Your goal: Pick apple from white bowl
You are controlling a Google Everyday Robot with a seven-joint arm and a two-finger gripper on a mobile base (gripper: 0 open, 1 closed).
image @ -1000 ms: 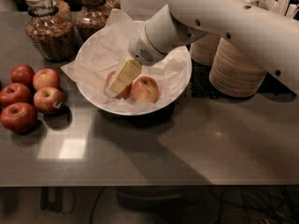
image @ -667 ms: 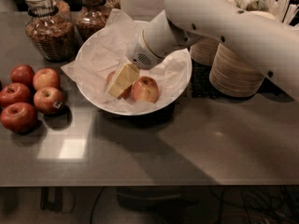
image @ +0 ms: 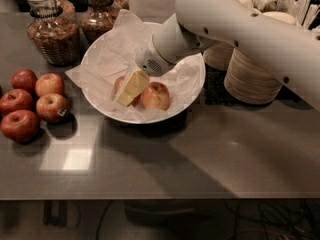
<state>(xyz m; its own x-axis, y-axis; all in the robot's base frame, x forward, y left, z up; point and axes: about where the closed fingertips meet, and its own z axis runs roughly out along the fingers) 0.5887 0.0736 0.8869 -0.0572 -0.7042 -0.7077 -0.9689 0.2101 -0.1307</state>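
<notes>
The white bowl (image: 196, 89), lined with crumpled white paper, sits at the middle back of the dark table. Two apples lie in it. A dull red one (image: 118, 84) on the left is mostly hidden behind my gripper; I take it for the task's apple. A brighter pink-orange apple (image: 156, 96) lies to its right, in full view. My gripper (image: 129, 90), with yellowish tips, reaches down from the upper right into the bowl. It is right at the left apple and just left of the pink-orange one.
A group of dark red apples (image: 30, 101) lies on the table to the left. Two glass jars (image: 50, 31) stand at the back left. Stacked beige paper bowls (image: 252, 76) and a cup of cutlery (image: 285, 1) stand at the right, under the arm.
The gripper has stayed at the left apple in the bowl, sinking slightly. The arm's upper body has shifted a little to the left. The apples have not moved.
</notes>
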